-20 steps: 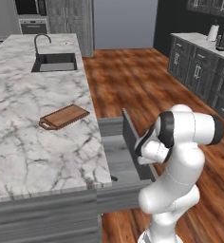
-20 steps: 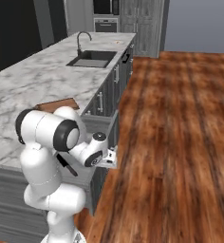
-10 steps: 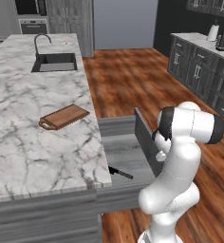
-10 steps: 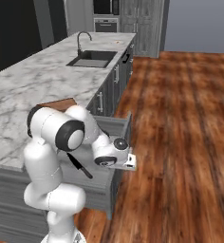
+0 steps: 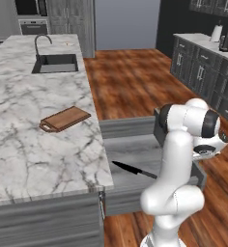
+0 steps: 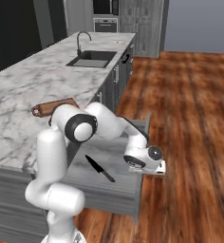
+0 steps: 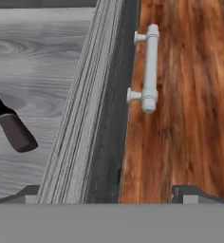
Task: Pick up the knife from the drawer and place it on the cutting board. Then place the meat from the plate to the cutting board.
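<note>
The drawer (image 5: pixel 130 147) stands pulled far out of the marble-topped cabinet. The dark knife (image 5: pixel 134 169) lies slanted on its grey floor, also seen as the knife (image 6: pixel 99 168); its handle end (image 7: pixel 15 132) shows in the hand view. My gripper (image 6: pixel 144 163) hangs open over the drawer's front panel (image 7: pixel 104 109), beside the pale bar handle (image 7: pixel 150 69), holding nothing. The wooden cutting board (image 5: pixel 65 118) rests on the counter left of the drawer. A tiny orange speck (image 5: pixel 67 44), perhaps the meat, sits beyond the sink; the plate is too faint to make out.
A sink with a faucet (image 5: pixel 55 62) is set into the far part of the marble counter (image 5: pixel 34 154). Wooden floor (image 5: pixel 130 82) spreads to the right of the island. Dark cabinets (image 5: pixel 203 72) line the far right wall.
The drawer has slid much further out, uncovering the knife inside. My hand moved outward along with the drawer front.
</note>
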Motion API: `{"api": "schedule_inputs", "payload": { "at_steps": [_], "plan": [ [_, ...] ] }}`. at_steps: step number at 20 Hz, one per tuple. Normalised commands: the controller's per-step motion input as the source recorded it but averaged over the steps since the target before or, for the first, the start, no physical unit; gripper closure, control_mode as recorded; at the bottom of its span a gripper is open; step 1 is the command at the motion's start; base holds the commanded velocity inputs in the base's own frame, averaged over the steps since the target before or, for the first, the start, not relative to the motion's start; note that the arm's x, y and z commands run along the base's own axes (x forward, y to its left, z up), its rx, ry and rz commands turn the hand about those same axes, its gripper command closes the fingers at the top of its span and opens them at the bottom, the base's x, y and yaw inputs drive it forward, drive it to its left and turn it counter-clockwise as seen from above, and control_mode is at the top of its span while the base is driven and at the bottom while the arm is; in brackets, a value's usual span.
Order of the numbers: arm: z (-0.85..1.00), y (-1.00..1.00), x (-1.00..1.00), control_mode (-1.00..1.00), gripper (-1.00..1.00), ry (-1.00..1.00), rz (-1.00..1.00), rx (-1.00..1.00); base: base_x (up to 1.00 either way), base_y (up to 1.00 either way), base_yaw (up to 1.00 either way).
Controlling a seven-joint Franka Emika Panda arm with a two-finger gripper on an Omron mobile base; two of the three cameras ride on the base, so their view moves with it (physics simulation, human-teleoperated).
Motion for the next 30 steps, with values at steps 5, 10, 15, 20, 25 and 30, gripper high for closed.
{"api": "schedule_inputs", "payload": {
  "at_steps": [5, 10, 15, 20, 25, 30],
  "plan": [
    [0.41, -0.14, 0.03, -1.00, -1.00, 0.04, 0.00, 0.04, 0.00, 0.00, 0.00],
    [0.59, 0.31, -0.01, -1.00, -1.00, 0.00, 0.00, -0.02, 0.00, 0.00, 0.00],
    [0.62, 0.40, 0.00, -1.00, -1.00, 0.03, 0.00, -0.04, 0.00, 0.00, 0.00],
    [0.05, 0.44, -0.32, -1.00, -1.00, 0.03, 0.00, -0.05, 0.00, 0.00, 0.00],
    [0.00, 0.21, -0.41, -1.00, -1.00, -0.12, 0.00, -0.07, 0.00, 0.00, 0.00],
    [0.29, 0.62, 0.00, -1.00, -1.00, 0.11, 0.04, -0.16, 0.00, 0.00, 0.00]
  ]
}}
